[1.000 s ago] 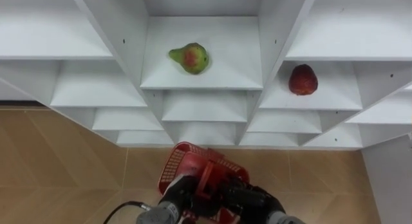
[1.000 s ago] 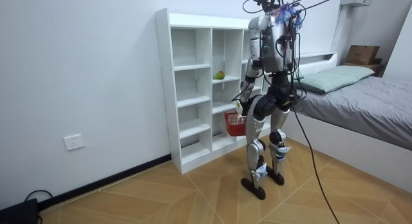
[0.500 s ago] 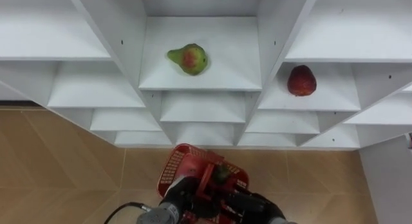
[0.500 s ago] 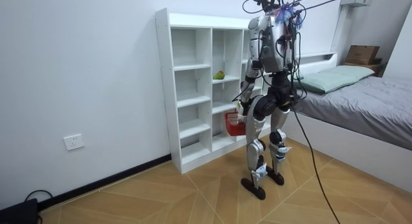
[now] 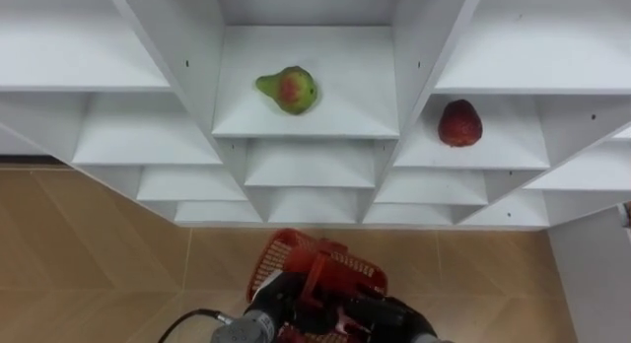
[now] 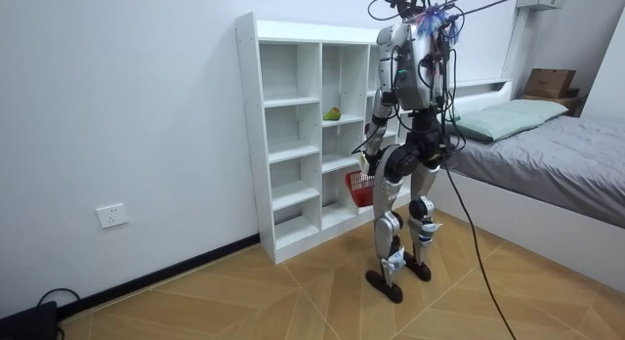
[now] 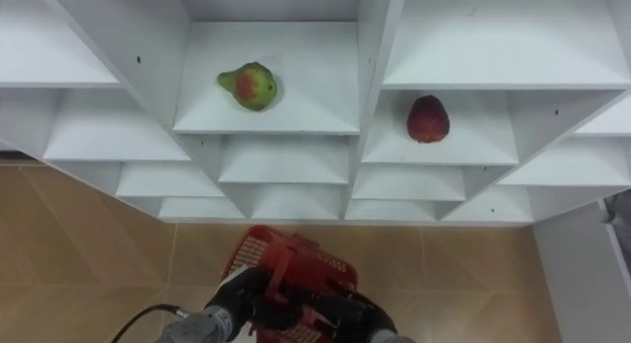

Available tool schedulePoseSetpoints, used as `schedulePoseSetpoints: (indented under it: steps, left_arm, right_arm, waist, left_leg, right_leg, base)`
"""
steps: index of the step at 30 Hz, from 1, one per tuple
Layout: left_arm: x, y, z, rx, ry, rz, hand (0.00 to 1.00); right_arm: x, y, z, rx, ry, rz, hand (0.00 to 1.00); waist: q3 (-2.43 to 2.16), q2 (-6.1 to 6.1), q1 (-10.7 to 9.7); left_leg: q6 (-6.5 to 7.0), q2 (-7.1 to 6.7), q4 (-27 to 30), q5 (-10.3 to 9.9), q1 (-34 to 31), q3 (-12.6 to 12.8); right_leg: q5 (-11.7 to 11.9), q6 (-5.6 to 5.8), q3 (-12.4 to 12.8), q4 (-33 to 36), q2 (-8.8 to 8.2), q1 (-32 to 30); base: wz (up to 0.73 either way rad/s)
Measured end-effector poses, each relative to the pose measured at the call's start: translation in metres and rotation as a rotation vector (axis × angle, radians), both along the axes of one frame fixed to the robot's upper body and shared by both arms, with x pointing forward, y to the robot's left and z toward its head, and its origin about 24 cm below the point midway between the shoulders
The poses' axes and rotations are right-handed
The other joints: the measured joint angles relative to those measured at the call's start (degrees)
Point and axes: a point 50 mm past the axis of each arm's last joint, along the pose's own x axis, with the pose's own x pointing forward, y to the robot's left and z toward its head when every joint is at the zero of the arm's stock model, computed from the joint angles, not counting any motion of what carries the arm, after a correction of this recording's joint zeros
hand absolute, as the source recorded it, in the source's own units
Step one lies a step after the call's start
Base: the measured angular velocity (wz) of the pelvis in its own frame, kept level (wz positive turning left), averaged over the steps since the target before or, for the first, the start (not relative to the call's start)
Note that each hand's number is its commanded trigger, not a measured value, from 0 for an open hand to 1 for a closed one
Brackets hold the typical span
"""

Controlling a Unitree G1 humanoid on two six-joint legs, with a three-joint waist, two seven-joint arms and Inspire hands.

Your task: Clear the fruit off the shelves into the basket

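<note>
A green pear with a red blush lies on a middle shelf of the white closet. A dark red fruit sits on the shelf one column to the right and slightly lower. Below them, over the wooden floor, hangs a red mesh basket. My left hand is curled round its red handle. My right hand is a dark shape at the basket's right side, at the bottom edge. In the room view I stand upright facing the closet, with the basket at thigh height.
The closet's other shelves around the fruits are bare. In the room view a bed stands close behind me on the room view's right, and a white wall runs behind the closet.
My right hand has opened and moved down a little. The basket has shifted and tilted slightly. The fruits on the shelves have not moved.
</note>
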Motion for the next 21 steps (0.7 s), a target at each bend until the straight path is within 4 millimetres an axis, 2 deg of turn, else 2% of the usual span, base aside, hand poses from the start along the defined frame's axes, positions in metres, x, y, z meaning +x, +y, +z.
schedulePoseSetpoints:
  steps: [5,17,21]
  left_arm:
    - [0.001,0.000,0.000,0.007,-0.005,0.006,1.00]
    - [-0.001,0.008,-0.003,0.034,0.007,0.020,1.00]
    - [-0.002,0.017,-0.004,0.035,0.017,0.052,1.00]
  right_arm:
    - [0.000,0.001,0.000,0.002,0.000,0.000,0.00]
    - [-0.003,0.000,-0.001,0.003,0.017,0.004,0.00]
    - [-0.005,-0.002,-0.002,-0.014,0.017,0.027,0.00]
  waist:
    - [-0.03,-0.03,-0.8]
    - [-0.15,0.01,-0.5]
    - [-0.41,0.05,-0.5]
  left_leg:
    - [0.00,0.01,0.0,0.0,0.0,0.0]
    - [0.00,0.03,0.0,0.0,2.0,0.1]
    - [-0.02,0.04,-0.3,0.0,2.3,0.1]
  right_leg:
    - [0.0,0.00,0.0,0.0,0.01,0.1]
    - [0.0,-0.01,0.0,0.0,0.01,2.0]
    - [0.0,-0.01,0.0,-0.2,0.07,2.3]
  base:
    - [0.00]
    - [0.00]
    - [0.00]
